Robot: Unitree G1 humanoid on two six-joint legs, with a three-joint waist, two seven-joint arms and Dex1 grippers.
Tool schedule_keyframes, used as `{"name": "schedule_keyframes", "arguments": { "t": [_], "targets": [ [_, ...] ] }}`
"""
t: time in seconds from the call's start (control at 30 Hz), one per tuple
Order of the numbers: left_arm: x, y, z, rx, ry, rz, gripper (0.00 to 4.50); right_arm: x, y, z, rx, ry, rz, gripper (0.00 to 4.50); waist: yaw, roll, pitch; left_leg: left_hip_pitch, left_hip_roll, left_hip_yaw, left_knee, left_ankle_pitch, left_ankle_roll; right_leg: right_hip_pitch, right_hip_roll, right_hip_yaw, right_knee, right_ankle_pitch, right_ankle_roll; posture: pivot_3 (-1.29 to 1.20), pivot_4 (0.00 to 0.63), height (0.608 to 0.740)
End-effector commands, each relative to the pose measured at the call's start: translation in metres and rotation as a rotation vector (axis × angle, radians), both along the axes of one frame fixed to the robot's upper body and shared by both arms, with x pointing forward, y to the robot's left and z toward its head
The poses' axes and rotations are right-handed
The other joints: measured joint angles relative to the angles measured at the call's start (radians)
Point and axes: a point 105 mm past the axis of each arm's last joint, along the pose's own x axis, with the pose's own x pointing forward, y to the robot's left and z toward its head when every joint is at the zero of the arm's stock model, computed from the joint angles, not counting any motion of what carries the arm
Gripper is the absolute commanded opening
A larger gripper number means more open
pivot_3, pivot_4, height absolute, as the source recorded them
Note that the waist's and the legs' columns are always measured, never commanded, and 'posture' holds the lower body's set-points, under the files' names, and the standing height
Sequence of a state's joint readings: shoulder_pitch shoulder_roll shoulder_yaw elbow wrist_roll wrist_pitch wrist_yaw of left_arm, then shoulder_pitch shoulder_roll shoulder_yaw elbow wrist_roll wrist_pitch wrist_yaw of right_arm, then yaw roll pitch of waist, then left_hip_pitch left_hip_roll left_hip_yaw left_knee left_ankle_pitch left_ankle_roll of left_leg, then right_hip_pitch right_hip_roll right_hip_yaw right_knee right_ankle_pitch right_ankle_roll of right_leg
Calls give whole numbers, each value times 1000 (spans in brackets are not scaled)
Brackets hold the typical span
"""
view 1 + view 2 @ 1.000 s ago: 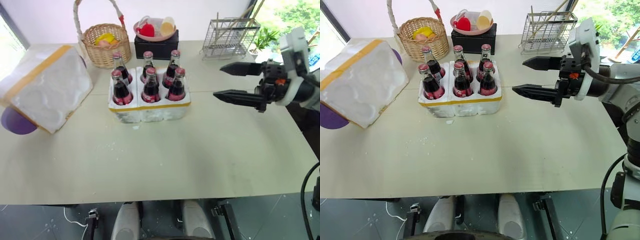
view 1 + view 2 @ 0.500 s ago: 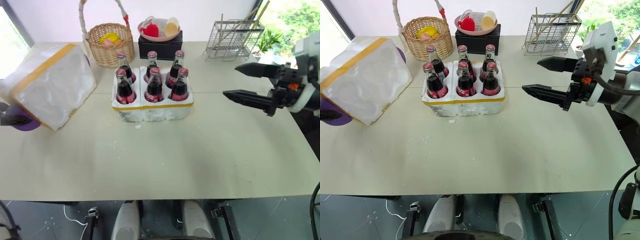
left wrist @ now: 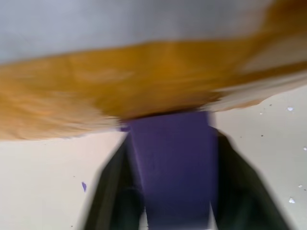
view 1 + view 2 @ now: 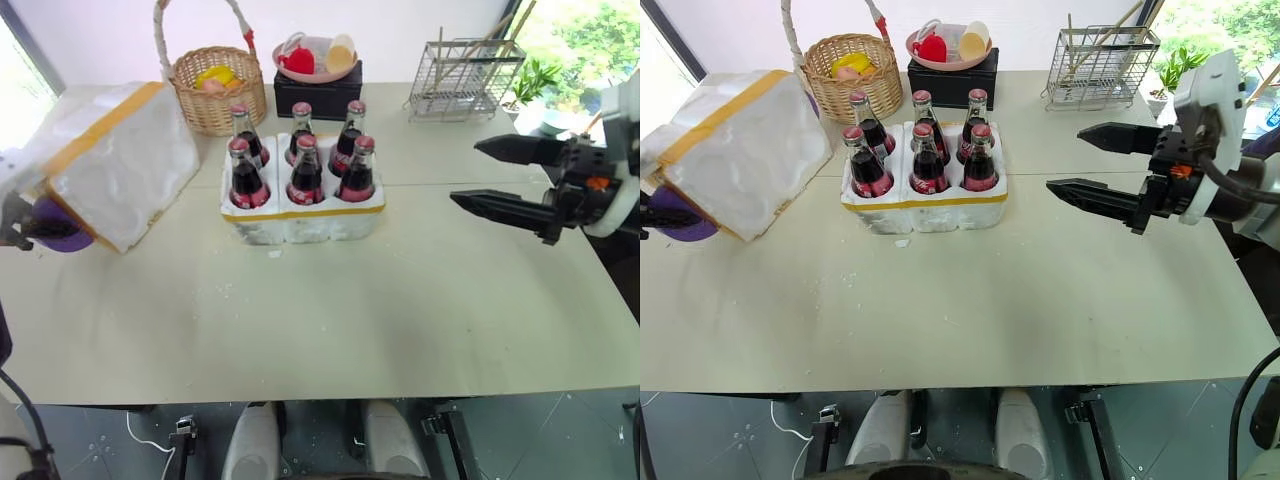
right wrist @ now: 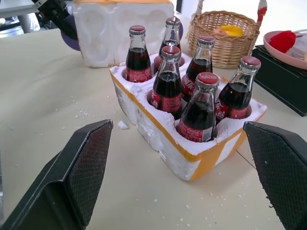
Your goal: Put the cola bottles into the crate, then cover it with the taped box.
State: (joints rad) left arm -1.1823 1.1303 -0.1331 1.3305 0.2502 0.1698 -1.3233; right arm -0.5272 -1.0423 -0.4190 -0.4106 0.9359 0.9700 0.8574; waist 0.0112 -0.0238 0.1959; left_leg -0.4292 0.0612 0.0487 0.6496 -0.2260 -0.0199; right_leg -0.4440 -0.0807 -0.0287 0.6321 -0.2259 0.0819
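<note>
On the bench (image 4: 970, 310), the right pincer (image 4: 1095, 165) hovers at 3 o'clock of the crate (image 4: 923, 212), level, pointing at it, fingers spread wide and empty. Six bottles (image 4: 926, 160) stand in the crate. At 9 o'clock, the left pincer (image 4: 30, 228) is clamped on a purple piece (image 3: 172, 163) under the tilted box (image 4: 740, 150).

Head views overlook table (image 4: 330, 300); wrist views sit close.

Daylight floods in from the windows at my far corners; the table (image 4: 320, 300) is evenly bright. My left wrist view is heavily blurred.
</note>
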Motion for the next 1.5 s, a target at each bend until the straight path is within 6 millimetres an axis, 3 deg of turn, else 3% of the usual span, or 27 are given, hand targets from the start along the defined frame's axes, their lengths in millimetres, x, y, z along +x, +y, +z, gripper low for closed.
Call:
{"name": "schedule_keyframes", "arguments": {
  "t": [0.03,0.13,0.3,0.4,0.47,0.63,0.7,0.77,0.87,1.07,1.27,1.5],
  "targets": [
    [-2,10,14,49,-65,26,334,-2,1,9,-14,-64,-2,4500,0,0,0,0,0,0,0,0,0,0,0,0,0,0,0,0,150,740],
    [8,12,30,112,-187,35,334,1,-2,7,3,-38,-14,4500,0,0,0,0,0,0,0,0,0,0,0,0,0,0,0,0,150,740],
    [28,14,77,321,-498,50,334,5,-8,5,3,-28,-43,4500,1,0,0,0,0,0,0,0,0,0,0,0,0,0,0,0,150,740],
    [36,1,108,385,-685,-4,334,12,-14,3,5,-29,-96,4500,2,-1,0,0,0,0,1,0,0,0,0,0,0,0,1,0,150,740],
    [40,-20,131,435,-825,-97,334,9,-14,1,11,-23,-89,4500,2,-1,0,0,0,0,1,0,0,0,0,0,0,1,1,0,150,740],
    [37,-112,185,525,-1183,-413,334,8,-16,-6,22,-3,-103,4500,4,-1,0,0,0,0,2,0,0,2,-1,0,0,1,2,0,150,740],
    [30,-139,193,579,-1257,-501,334,8,-16,-6,32,-2,-107,4500,2,-1,0,0,0,0,3,0,0,2,-1,1,0,2,4,0,150,740],
    [26,-154,190,689,-1274,-565,334,9,-16,-6,40,-2,-112,4500,-7,-1,-1,0,0,0,4,0,0,2,0,2,0,3,4,0,150,740],
    [31,-164,170,1003,-1233,-645,334,9,-15,-4,63,-10,-118,4500,-20,0,-1,3,0,2,2,0,0,2,1,4,1,3,4,0,150,740],
    [51,-171,127,1230,-1187,-717,334,8,-17,3,117,-32,-137,4500,-20,0,-1,3,0,2,3,0,0,2,1,5,3,3,4,0,150,740],
    [49,-188,106,1137,-1233,-769,334,6,-20,1,123,-31,-163,4500,-5,0,-1,2,-1,2,3,0,0,3,1,5,2,3,5,0,150,740],
    [51,-184,78,1134,-1186,-794,334,6,-22,-5,120,-22,-187,4500,1,0,-1,3,0,2,4,0,0,3,1,5,2,3,5,0,150,740]
  ]
}}
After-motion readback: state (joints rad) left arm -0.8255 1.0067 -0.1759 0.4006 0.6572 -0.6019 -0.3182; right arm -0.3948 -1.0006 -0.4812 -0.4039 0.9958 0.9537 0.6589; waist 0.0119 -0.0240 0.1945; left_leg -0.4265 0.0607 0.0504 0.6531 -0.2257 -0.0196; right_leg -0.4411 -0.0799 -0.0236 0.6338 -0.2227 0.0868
